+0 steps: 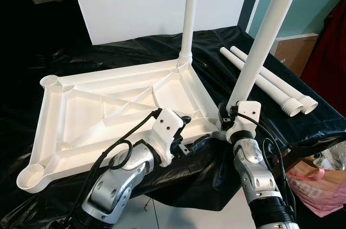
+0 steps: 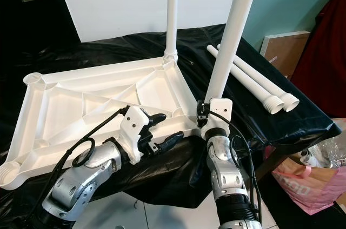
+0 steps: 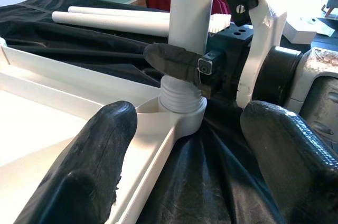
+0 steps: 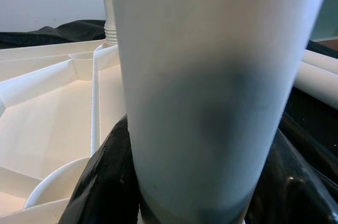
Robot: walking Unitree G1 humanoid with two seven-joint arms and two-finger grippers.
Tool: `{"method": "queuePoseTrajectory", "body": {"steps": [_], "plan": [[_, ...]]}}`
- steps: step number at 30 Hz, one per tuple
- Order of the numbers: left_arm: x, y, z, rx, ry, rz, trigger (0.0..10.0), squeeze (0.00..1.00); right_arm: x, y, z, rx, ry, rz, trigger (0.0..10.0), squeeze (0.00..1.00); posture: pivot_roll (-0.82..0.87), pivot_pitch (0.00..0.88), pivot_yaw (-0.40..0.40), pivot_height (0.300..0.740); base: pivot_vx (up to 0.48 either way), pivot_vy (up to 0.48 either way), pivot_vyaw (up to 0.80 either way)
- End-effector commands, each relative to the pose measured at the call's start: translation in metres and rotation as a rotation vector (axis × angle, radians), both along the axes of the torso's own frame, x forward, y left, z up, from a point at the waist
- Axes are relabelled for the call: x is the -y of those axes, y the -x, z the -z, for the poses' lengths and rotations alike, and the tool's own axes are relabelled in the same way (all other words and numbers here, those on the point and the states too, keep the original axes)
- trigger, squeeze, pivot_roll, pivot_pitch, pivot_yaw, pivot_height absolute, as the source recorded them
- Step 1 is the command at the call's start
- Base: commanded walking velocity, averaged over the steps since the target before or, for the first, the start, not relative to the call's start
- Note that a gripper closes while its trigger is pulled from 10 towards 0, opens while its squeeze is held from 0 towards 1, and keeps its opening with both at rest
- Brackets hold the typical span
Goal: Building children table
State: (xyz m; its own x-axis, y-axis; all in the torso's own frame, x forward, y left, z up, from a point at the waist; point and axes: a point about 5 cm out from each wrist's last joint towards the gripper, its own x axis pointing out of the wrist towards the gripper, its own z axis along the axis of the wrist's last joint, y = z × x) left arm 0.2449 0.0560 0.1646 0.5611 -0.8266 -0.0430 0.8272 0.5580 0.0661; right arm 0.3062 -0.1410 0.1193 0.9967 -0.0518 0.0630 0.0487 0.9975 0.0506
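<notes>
Upside-down tabletop (image 1: 81, 105) on black-covered table. Left gripper (image 1: 186, 134) unclenched, holding nothing, fingers straddling the tabletop rim just beside the near-right corner socket (image 3: 182, 118). Right gripper (image 1: 230, 115) clamped on second leg (image 1: 265, 34), threaded end seated in that socket. Best: keep leg vertical while twisting, left steadying the rim. First leg (image 1: 190, 13) stands at the far corner; spare legs (image 1: 270, 83) lie beyond the right gripper.

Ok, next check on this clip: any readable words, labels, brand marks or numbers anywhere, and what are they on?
Pink bag on the floor at the robot's right: large pale letters, partly folded and cut off, too broken up to read for certain.
White tabletop, table legs, black sheet, left pincer and right pincer: no text visible.
</notes>
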Motion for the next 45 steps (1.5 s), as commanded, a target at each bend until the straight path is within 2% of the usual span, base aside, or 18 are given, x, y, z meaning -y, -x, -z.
{"method": "queuePoseTrajectory", "body": {"steps": [1, 20, 31, 32, 37, 38, 42, 45], "plan": [[0.001, 0.003, -0.001, -0.003, -0.005, 0.037, 10.0, 0.00, 0.004, 0.005, 0.019, -0.099, -0.026, 0.026, 10.0, 0.00, -0.01, 0.045, -0.017, 0.740, 0.000, 0.000, 0.00], [0.001, 0.003, -0.001, -0.009, -0.006, 0.041, 10.0, 0.00, 0.007, 0.005, 0.018, -0.096, -0.027, 0.025, 10.0, 0.00, -0.02, 0.053, -0.015, 0.740, 0.000, 0.000, 0.00], [0.001, 0.004, 0.000, -0.012, -0.008, 0.046, 10.0, 0.00, 0.005, 0.006, 0.017, -0.078, -0.030, -0.023, 10.0, 0.00, -0.02, 0.043, -0.014, 0.740, 0.000, 0.000, 0.00], [0.001, 0.004, 0.000, -0.011, -0.010, 0.046, 10.0, 0.00, 0.006, 0.006, 0.016, -0.072, -0.028, -0.032, 10.0, 1.00, -0.02, 0.034, -0.017, 0.740, 0.000, 0.000, 0.00], [0.001, 0.002, -0.002, -0.009, -0.010, 0.045, 10.0, 0.00, 0.007, 0.006, 0.014, -0.054, -0.020, -0.064, 10.0, 1.00, -0.02, 0.055, -0.015, 0.740, 0.000, 0.000, 0.00], [0.000, 0.001, -0.003, -0.004, -0.018, 0.048, 10.0, 0.00, 0.008, 0.005, 0.011, -0.039, -0.021, -0.107, 10.0, 1.00, -0.02, 0.066, -0.012, 0.740, 0.000, 0.000, 0.00], [-0.002, -0.001, -0.002, -0.008, -0.020, 0.048, 10.0, 0.00, 0.015, 0.004, 0.009, -0.021, -0.008, -0.139, 10.0, 1.00, -0.03, 0.066, -0.013, 0.740, 0.000, 0.000, 0.00], [-0.004, -0.002, -0.002, -0.008, -0.028, 0.043, 10.0, 0.00, 0.021, 0.003, 0.007, -0.012, 0.002, -0.204, 10.0, 1.00, -0.03, 0.099, -0.009, 0.740, 0.000, 0.000, 0.00]]}}
